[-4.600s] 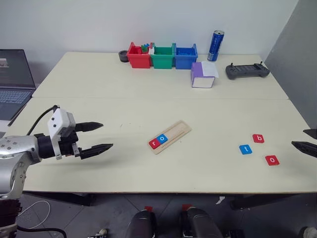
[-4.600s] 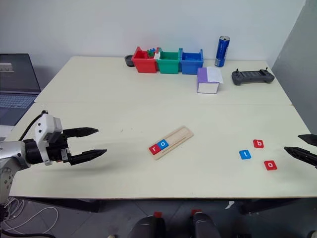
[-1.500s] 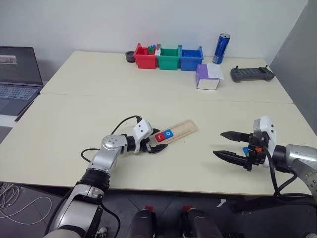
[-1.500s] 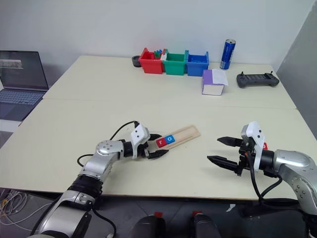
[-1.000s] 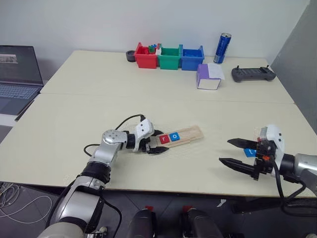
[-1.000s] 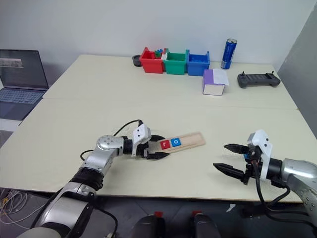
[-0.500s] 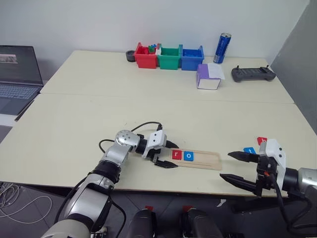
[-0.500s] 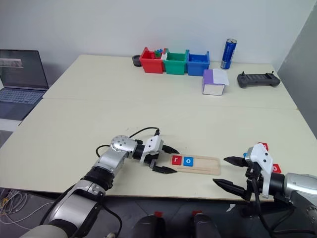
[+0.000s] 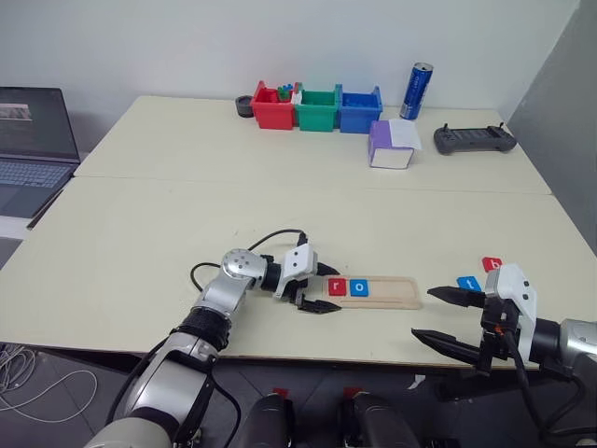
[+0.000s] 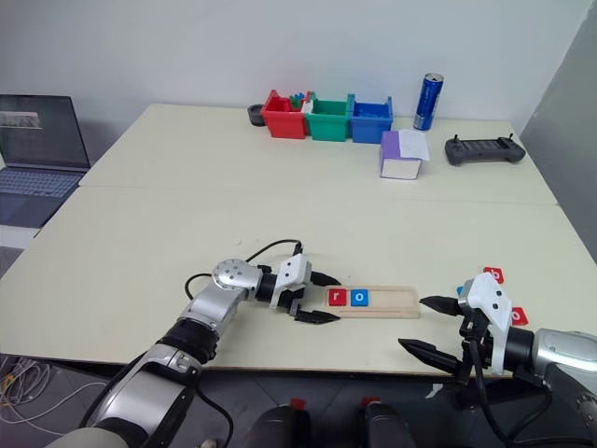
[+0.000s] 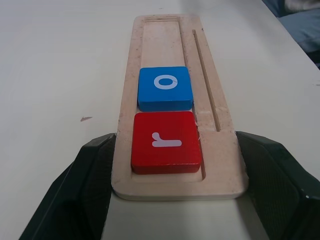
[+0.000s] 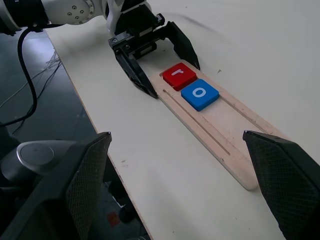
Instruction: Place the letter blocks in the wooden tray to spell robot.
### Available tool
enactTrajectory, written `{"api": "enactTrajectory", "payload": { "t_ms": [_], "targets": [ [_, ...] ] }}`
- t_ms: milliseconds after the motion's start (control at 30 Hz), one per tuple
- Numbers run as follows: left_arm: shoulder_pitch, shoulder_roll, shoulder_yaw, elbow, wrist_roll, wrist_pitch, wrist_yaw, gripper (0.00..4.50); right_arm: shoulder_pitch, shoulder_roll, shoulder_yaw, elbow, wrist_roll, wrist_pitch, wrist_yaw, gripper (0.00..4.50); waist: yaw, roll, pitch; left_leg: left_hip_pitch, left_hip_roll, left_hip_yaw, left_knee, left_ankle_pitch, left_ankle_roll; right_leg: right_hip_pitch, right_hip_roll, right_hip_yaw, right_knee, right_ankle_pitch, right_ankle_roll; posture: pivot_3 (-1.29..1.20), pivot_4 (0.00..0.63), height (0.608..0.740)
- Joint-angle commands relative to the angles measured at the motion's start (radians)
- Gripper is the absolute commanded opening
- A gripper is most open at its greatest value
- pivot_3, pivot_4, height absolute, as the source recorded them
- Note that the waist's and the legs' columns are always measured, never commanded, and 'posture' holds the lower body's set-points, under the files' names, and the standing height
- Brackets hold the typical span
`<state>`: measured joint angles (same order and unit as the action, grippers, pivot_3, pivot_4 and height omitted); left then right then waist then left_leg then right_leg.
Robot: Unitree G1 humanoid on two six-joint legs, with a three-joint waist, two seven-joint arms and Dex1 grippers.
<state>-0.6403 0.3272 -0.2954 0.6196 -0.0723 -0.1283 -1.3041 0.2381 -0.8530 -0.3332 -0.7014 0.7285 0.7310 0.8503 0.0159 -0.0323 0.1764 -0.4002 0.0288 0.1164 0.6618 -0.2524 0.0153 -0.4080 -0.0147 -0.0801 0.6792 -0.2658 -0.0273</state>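
The wooden tray [image 9: 396, 294] lies crosswise near the table's front edge. A red letter block r [image 9: 337, 287] and a blue o [image 9: 360, 287] sit side by side in its left part. My left gripper [image 9: 332, 289] is shut on the tray's left end, one finger [image 11: 85, 185] against each long side. My right gripper [image 9: 431, 315] stands open just off the tray's right end, with nothing between its fingers. Beyond it lie a red b [image 9: 492, 264], a blue t [image 9: 469, 283] and a red block [image 10: 519, 317] partly hidden by the gripper.
Red [image 9: 273, 105], green [image 9: 317, 105] and blue [image 9: 359, 105] bins line the back, beside a blue can [image 9: 419, 89]. A purple-and-white box [image 9: 390, 145] and a black controller [image 9: 474, 139] lie at the back right. A laptop [image 9: 33, 140] stands at the far left.
My left gripper, open and away from the tray at first, has closed on its end and dragged it right and toward the front edge, turning it crosswise. The right gripper moved in toward the tray.
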Motion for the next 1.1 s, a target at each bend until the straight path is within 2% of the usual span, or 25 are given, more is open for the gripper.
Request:
{"api": "enactTrajectory", "payload": {
  "t_ms": [33, 400, 500, 533, 800, 1000, 1100],
  "targets": [
    [0.012, 0.015, 0.006, -0.013, 0.009, 0.027, 0.014, 3.38, -0.004, -0.007, -0.016, -0.001, 0.016, -0.014, 0.014, 4.50, 0.000, 0.000, 0.000, 0.000, 0.000, 0.000, 0.000, 0.000, 0.000, 0.000, 0.000, 0.000, 0.000, 0.000, 0.000, 0.00, 0.150, 0.740],
    [0.026, 0.019, 0.002, -0.055, 0.004, 0.059, 0.009, 3.38, -0.011, -0.017, -0.025, 0.014, 0.012, -0.014, 0.028, 4.50, 0.000, 0.000, 0.000, 0.000, 0.000, 0.000, 0.000, 0.000, 0.000, 0.000, 0.000, 0.000, 0.000, 0.000, 0.000, 0.00, 0.150, 0.740],
    [0.030, 0.022, -0.002, -0.060, 0.002, 0.049, -0.007, 4.41, -0.014, -0.014, -0.022, 0.014, 0.013, -0.014, 0.026, 4.50, 0.000, 0.000, 0.000, 0.000, 0.000, 0.000, 0.000, 0.000, 0.000, 0.000, 0.000, 0.000, 0.000, 0.000, 0.000, 0.00, 0.150, 0.740],
    [0.030, 0.023, -0.004, -0.062, 0.002, 0.050, -0.012, 4.46, -0.015, -0.014, -0.021, 0.014, 0.013, -0.014, 0.026, 4.50, 0.000, 0.000, 0.000, 0.000, 0.000, 0.000, 0.000, 0.000, 0.000, 0.000, 0.000, 0.000, 0.000, 0.000, 0.000, 0.00, 0.150, 0.740],
    [0.014, 0.052, 0.012, -0.070, -0.003, 0.021, -0.031, 4.46, -0.021, -0.014, -0.023, 0.022, 0.012, -0.015, 0.027, 4.50, -0.007, 0.000, 0.000, 0.000, 0.000, 0.000, -0.001, 0.000, 0.000, 0.000, 0.000, 0.000, 0.000, 0.000, 0.000, 0.00, 0.150, 0.740],
    [0.027, 0.122, 0.074, -0.139, -0.096, 0.029, -0.104, 4.46, -0.002, -0.030, -0.082, 0.039, 0.013, -0.014, 0.043, 4.50, -0.012, 0.000, 0.000, -0.001, 0.000, -0.001, -0.001, 0.000, 0.000, -0.001, 0.000, -0.001, 0.000, 0.000, 0.000, 0.00, 0.150, 0.740],
    [0.064, 0.174, 0.158, -0.170, -0.181, 0.009, -0.145, 4.46, 0.013, -0.047, -0.130, 0.054, 0.007, -0.013, 0.055, 4.50, -0.012, 0.000, 0.000, -0.001, 0.000, -0.001, -0.001, 0.000, 0.000, -0.001, 0.000, -0.001, -0.001, 0.000, 0.000, 0.00, 0.150, 0.740]
  ]
}}
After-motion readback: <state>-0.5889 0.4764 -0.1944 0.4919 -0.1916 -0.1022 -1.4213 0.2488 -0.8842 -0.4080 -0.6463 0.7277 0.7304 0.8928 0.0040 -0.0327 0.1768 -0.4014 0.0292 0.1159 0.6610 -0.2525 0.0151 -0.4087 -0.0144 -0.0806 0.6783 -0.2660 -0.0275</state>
